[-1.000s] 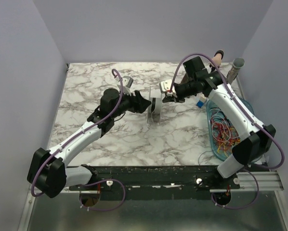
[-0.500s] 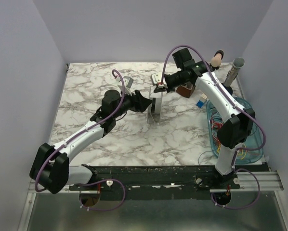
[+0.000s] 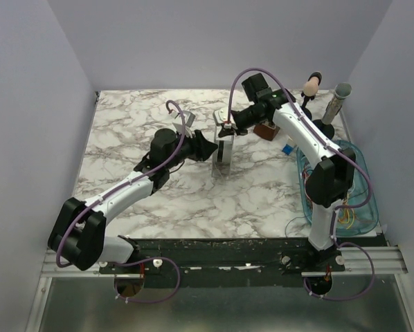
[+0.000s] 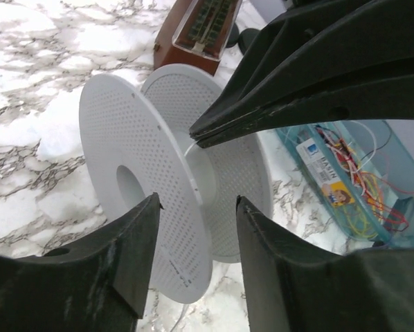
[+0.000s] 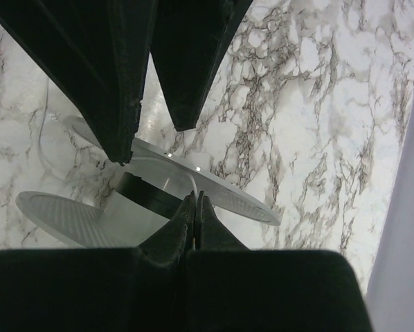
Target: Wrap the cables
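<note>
Pinching a thin pale strand [image 5: 172, 163], the right gripper [image 5: 195, 197] is clenched tight, its tips set between the flanges of a white perforated plastic spool [image 4: 145, 187]. The strand runs from the tips down toward the hub. The left gripper [image 4: 196, 202] has its jaws apart, straddling the spool's lower rim. The spool stands on edge near table centre. The cables [image 4: 363, 207] are a tangle of thread-thin red, orange and yellow wires with no single axis. They lie in a translucent teal tray [image 4: 408, 166] at 3 o'clock. A white label [image 4: 318, 162] beside them carries print too small to read.
</note>
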Available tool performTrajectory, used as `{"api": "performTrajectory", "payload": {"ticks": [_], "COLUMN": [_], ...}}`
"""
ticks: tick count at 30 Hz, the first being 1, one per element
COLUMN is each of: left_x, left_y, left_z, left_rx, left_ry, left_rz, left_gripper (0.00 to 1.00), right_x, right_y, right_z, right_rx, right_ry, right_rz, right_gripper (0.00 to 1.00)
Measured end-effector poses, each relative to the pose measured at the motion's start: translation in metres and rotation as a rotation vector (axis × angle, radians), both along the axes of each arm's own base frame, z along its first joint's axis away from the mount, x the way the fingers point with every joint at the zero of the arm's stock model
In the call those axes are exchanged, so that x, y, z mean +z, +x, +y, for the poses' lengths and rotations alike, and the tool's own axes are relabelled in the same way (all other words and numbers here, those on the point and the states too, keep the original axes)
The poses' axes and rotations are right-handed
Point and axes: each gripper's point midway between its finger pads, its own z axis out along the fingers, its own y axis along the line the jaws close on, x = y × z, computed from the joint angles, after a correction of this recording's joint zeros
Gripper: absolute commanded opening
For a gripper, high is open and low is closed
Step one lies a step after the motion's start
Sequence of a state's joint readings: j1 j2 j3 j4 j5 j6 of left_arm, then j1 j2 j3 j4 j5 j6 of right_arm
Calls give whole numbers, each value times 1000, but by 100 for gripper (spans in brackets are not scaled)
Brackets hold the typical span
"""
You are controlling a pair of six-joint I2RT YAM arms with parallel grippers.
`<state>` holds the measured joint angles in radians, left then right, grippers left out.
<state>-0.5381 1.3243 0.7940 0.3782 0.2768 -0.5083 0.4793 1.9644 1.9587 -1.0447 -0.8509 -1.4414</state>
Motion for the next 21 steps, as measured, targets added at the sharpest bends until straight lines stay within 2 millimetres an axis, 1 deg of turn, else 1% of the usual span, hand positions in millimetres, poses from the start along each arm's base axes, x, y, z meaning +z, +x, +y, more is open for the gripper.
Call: {"api": "performTrajectory", "payload": {"ticks": [3,6,8,13,15,17,21], "left_x": [-14,-24,-25,-18,-19,-21,-27], "left_y": [4,4,4,4,4,4,5], "left_z": [2,4,3,-1,-1,-2,-7], "left_rx": [8,13,7,-5,-6,-8,-16], "left_ry": [48,98,116,124,129,133,144], "left_rz": [8,7,6,-17,-16,-14,-6], "left_gripper": [56,56,56,58,58,56,55], "right_x": [-4,-8,-11,-20,-23,-24,-23], "right_y": [0,-2,-2,-1,0,1,3], "right_z": [1,0,0,1,2,4,7], "right_rx": [3,5,8,15,15,18,17], "right_ry": [-1,-5,-8,-14,-14,-13,-5], "right_rz": [11,22,25,32,33,30,23], "right_gripper": [1,1,1,1,1,1,1]}}
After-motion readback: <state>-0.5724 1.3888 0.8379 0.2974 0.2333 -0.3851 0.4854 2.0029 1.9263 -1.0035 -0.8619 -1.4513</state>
